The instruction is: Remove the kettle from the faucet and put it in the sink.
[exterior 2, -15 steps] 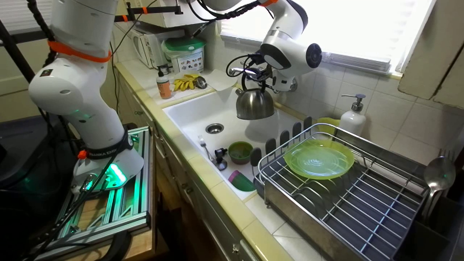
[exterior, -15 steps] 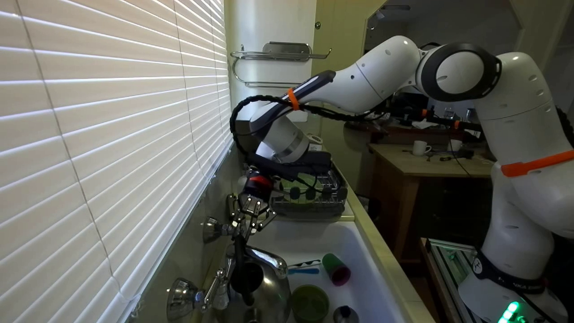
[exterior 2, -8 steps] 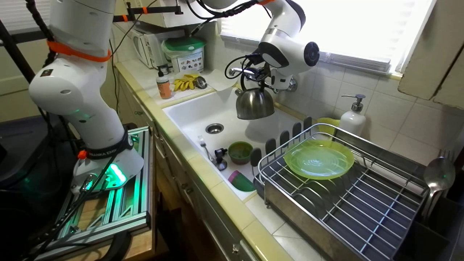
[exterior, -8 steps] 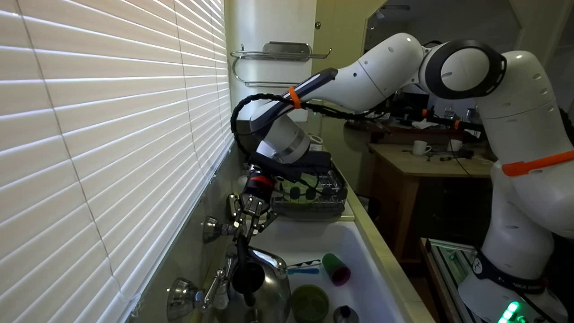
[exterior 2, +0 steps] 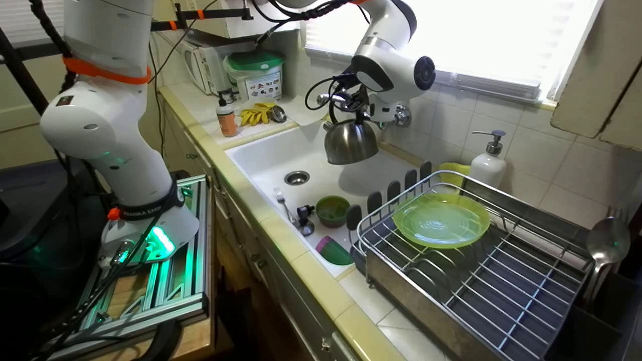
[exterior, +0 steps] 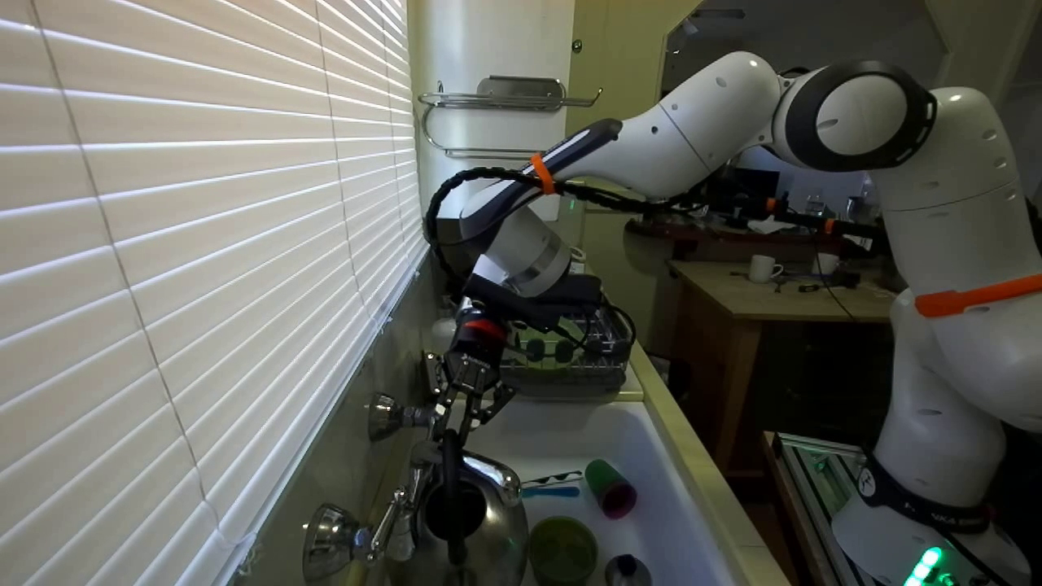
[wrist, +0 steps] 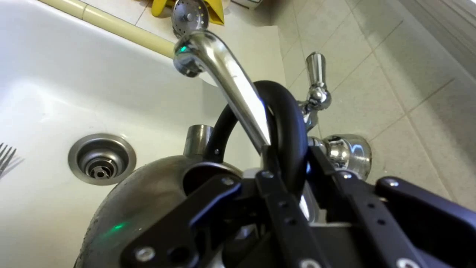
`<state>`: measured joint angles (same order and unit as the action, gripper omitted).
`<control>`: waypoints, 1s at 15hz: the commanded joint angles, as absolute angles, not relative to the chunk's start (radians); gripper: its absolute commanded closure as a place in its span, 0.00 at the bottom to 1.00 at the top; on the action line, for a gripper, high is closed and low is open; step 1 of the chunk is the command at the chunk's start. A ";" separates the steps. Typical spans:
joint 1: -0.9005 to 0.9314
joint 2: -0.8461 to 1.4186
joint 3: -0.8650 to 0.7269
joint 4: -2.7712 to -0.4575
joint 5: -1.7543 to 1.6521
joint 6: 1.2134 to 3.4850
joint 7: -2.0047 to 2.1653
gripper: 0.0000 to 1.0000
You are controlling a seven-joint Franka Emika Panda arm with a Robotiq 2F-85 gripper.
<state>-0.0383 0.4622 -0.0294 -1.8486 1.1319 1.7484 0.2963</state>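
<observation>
Over the sink (exterior 2: 271, 153), the kettle (exterior 2: 351, 143) hangs, its handle (wrist: 292, 126) looped round the faucet (wrist: 234, 80), so the pincer (wrist: 292, 158) grips that handle, presumably to slip it free!

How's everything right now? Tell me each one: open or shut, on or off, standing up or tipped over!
Kettle, tilted, open on top, held up off the bottom of the sink.
Gripper, closed on the kettle's black handle.
Faucet, no water showing.
Drain, uncovered.
Green bowl, standing upright.
Green cup, lying on its side.
White soap dispenser, standing upright.
Window blinds, lowered.
Base light, glowing green.
</observation>
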 commanded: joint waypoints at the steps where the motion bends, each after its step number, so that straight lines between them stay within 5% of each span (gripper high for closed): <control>1: -0.037 0.412 -0.027 -1.913 1.120 1.681 0.280 0.94; 2: -0.036 0.413 -0.028 -1.916 1.121 1.670 0.281 0.94; 3: -0.035 0.415 -0.028 -1.917 1.122 1.661 0.281 0.49; 5: -0.034 0.416 -0.031 -1.919 1.119 1.636 0.280 0.43; 6: -0.032 0.416 -0.032 -1.921 1.112 1.623 0.281 0.85; 8: -0.031 0.417 -0.033 -1.923 1.111 1.607 0.283 0.81; 11: -0.031 0.411 -0.035 -1.924 1.113 1.592 0.281 0.99; 15: -0.030 0.411 -0.034 -1.931 1.113 1.579 0.283 0.95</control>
<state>-0.0335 0.4321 -0.0250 -1.8932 1.1338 1.6145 0.2932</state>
